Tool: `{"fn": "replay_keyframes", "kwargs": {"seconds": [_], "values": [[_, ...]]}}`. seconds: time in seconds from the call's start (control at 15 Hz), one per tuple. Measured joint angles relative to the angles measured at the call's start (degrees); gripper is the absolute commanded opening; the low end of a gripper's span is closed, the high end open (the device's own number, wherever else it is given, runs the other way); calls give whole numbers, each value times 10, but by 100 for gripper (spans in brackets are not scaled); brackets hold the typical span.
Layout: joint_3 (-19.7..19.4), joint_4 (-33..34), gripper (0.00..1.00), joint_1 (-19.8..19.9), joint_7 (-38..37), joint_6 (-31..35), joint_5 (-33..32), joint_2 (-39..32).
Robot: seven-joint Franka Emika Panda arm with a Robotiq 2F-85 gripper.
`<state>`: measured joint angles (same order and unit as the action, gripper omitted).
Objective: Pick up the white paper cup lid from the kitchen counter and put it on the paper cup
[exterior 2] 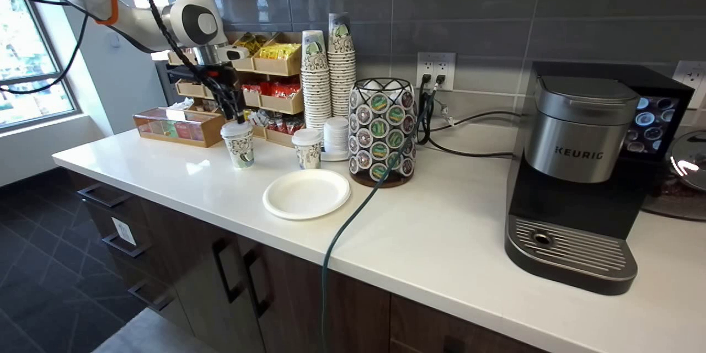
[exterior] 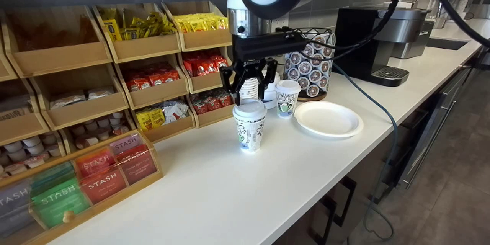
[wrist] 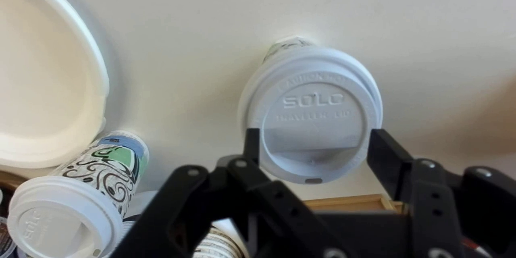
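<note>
White paper cup lid on the paper cup, inside out of sight, tool wide, close by.

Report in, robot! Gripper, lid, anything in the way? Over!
Gripper open, close by the white lid; contact unclear. Lid sits on the paper cup; snug fit unclear. Nothing seen blocking; second lidded cup stands beside the plate.

Window was bright at 10 o'clock in an exterior view; dark floor with thin lines ran at 8, dark-brown cabinets stood at 6, glossy grey tiled wall rose at 1. Brownish floor tiles lay at 4 in an exterior view.
</note>
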<state>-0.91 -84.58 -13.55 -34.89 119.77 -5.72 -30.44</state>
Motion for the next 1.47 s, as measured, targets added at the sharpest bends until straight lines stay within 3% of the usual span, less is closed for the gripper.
{"fn": "replay_keyframes", "kwargs": {"seconds": [1.47], "values": [[-1, 0, 70, 1, 0, -7, 0, -4]]}}
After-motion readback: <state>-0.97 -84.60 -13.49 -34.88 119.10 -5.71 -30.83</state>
